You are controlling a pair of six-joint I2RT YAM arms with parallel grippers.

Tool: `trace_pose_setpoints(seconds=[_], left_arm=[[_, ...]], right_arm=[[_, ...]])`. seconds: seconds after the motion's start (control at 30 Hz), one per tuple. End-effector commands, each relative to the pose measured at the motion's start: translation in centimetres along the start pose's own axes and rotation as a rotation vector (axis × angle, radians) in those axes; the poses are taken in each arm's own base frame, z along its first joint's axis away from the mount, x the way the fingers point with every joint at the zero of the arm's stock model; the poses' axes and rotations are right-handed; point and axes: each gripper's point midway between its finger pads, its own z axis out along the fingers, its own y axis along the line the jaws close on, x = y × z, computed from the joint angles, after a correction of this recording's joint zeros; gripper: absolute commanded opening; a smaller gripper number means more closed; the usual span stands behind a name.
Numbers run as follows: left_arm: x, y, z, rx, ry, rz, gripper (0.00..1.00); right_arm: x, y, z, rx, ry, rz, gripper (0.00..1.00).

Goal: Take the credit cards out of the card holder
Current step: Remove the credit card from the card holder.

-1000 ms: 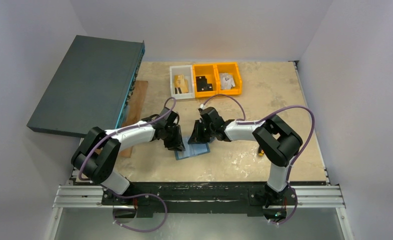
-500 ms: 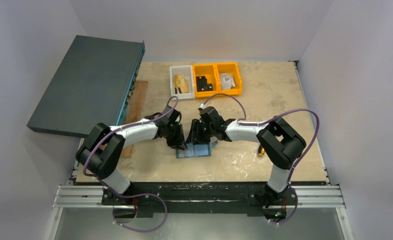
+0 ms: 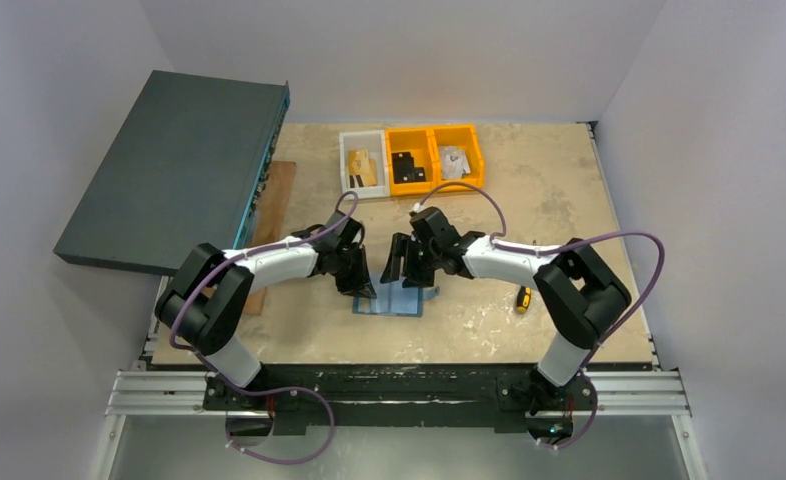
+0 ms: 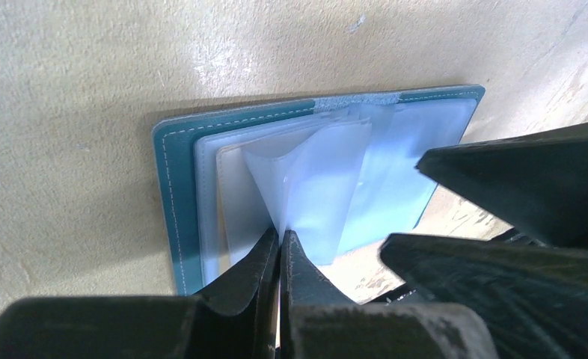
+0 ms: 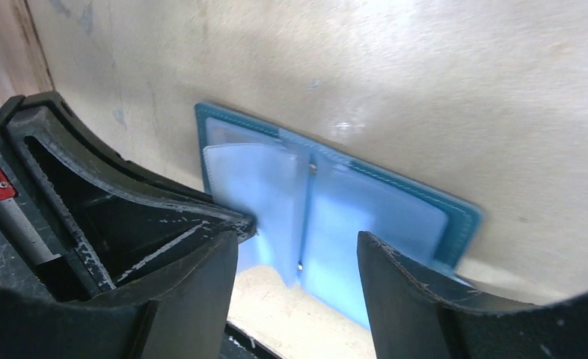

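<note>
card holder (image 4: 173,187) open beneath left gripper (image 4: 280,238), sleeve (image 4: 310,176) pinched

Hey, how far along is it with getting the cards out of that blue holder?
Done: the card holder lies open. In hand: the left pincer is shut on a clear sleeve; the right pincer hangs open above. Left: no card shows outside it yet.

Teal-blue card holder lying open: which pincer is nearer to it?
Left. The left pincer pinches a clear sleeve of the teal-blue card holder; the right pincer hangs open above.
</note>
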Motion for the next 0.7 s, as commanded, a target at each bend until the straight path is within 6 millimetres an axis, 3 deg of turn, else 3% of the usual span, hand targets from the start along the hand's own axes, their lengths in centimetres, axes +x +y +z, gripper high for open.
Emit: trace_pose_setpoints(seconds=[0.0, 0.2, 0.33, 0.5, 0.67], left_arm=[[-1.5, -1.4, -0.5, 0.013, -0.057, 0.026, 0.0], [-1.6, -2.9, -1.0, 0.027, -0.06, 0.049, 0.0], [-1.4, -3.2, -0.8, 0.02, -0.054, 0.053, 0.0], [-1.2, -3.5, -0.7, 0.017, -0.048, 0.061, 0.0], [-1.5, -4.4, -0.9, 0.041, -0.052, 0.074, 0.0]], right_arm=[[-2.2, -1.0, -2.3, 0.063, -0.077, -0.033, 0.6], [-2.2, -4.6, -2.9, 0.164, -0.097, -0.023, 0.59], [-1.8, -6.4, -2.7, 0.214, -0.094, -0.024, 0.47], [-1.1, -7.4, -1.6, 0.225, -0.068, -0.032, 0.27], [-0.9, -7.4, -0.9, 0.211, -0.054, -0.036, 0.22]])
